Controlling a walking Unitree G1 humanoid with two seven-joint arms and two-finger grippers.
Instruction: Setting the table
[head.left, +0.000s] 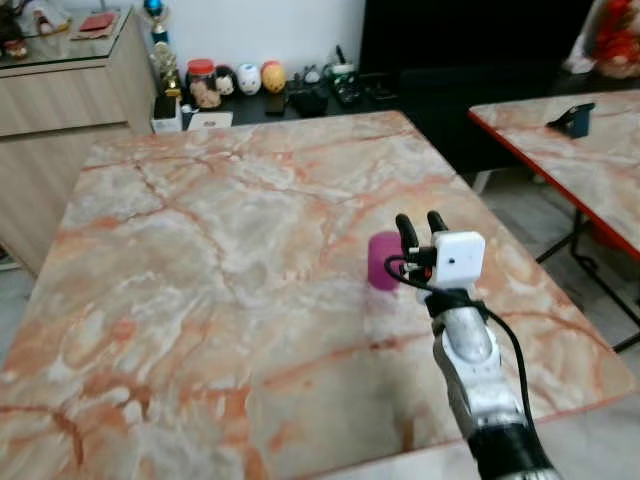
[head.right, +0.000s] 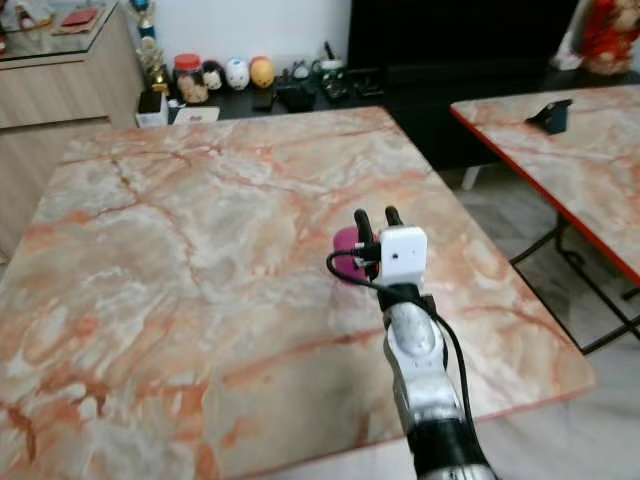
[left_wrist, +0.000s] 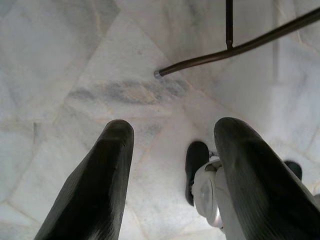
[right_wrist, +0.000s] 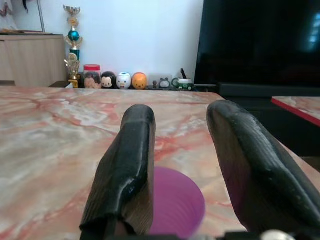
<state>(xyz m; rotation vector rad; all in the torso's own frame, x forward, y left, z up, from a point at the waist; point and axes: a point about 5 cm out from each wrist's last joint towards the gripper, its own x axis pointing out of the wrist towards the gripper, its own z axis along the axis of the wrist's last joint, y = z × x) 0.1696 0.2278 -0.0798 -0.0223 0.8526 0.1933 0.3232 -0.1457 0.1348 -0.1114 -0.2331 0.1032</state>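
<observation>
A small purple cup stands on the marble table, toward its right side. My right gripper reaches over the table from the near right edge, with its fingertips well above the tabletop. In the right wrist view the two black fingers are spread apart, and the purple cup sits low between them, part hidden behind one finger. It is open. My left gripper hangs idle over the pale tiled floor, open with nothing between its fingers.
A second marble table with a red edge stands to the right and carries a dark blue object. Beyond the table's far edge is a low black shelf with figurines. A wooden cabinet stands far left.
</observation>
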